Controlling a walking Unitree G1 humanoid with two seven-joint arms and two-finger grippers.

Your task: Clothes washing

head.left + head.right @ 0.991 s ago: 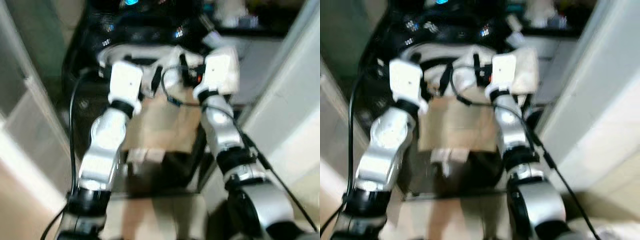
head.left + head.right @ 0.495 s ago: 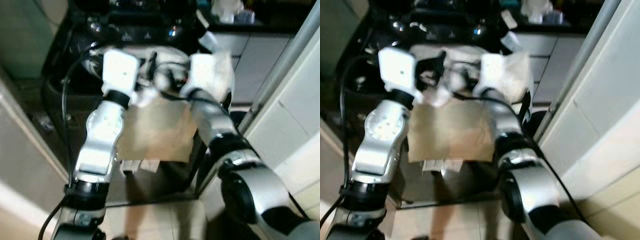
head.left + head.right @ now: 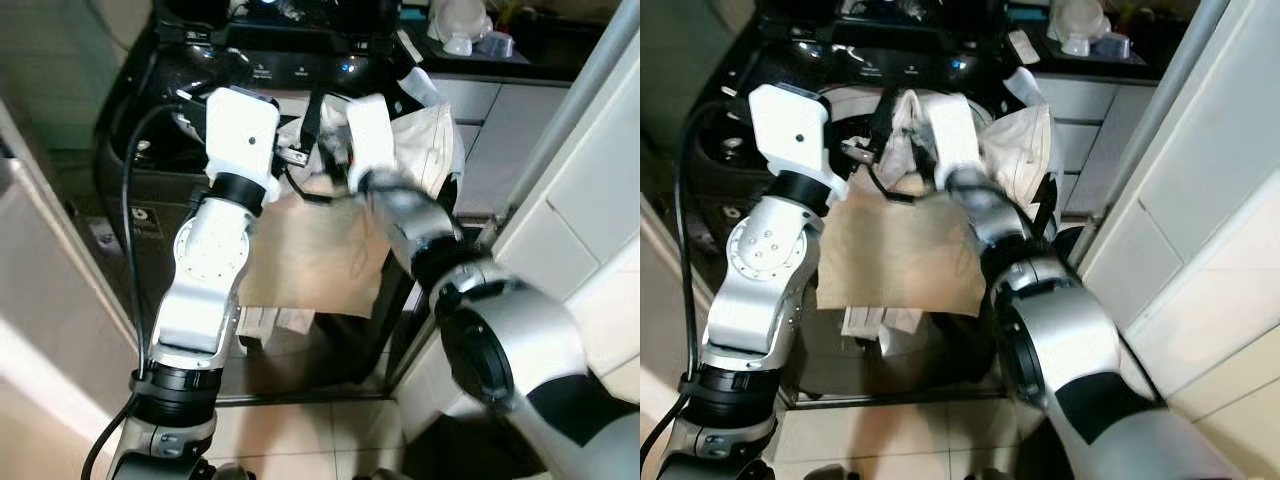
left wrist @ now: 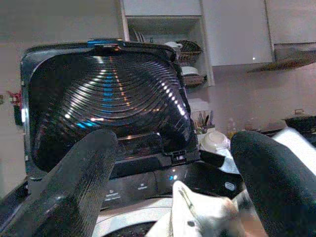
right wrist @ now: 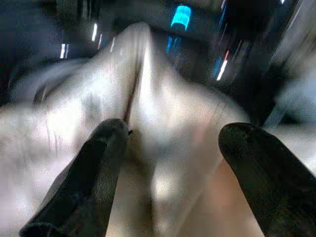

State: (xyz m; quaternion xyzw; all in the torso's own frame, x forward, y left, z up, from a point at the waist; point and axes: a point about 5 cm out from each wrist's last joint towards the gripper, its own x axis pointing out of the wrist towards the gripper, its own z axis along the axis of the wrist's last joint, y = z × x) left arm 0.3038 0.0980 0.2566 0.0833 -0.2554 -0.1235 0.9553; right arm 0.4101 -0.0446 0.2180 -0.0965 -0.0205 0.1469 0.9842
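A black top-loading washing machine (image 3: 300,68) stands in front of me with its lid (image 4: 106,98) raised. A tan garment (image 3: 310,260) hangs down over its front. A cream garment (image 3: 425,140) lies bunched on the rim, partly hidden by my wrists. My left gripper (image 4: 173,163) is open just above the rim, facing the lid, with a corner of cream cloth (image 4: 202,217) below it. My right gripper (image 5: 170,148) is open too, its fingers (image 5: 98,163) spread over the cream cloth (image 5: 163,123); whether they touch it I cannot tell through the blur.
A white wall or door panel (image 3: 590,200) runs close along my right. Grey cabinet drawers (image 3: 500,130) and a counter with bowls (image 3: 465,25) sit behind it. A pale panel (image 3: 40,260) borders my left. A black cable (image 3: 128,220) hangs by my left arm above the tiled floor (image 3: 300,440).
The view has shifted and sharpened. My right forearm has swung left and forward, bringing its gripper over the cream cloth at the washer rim. The left arm has barely moved.
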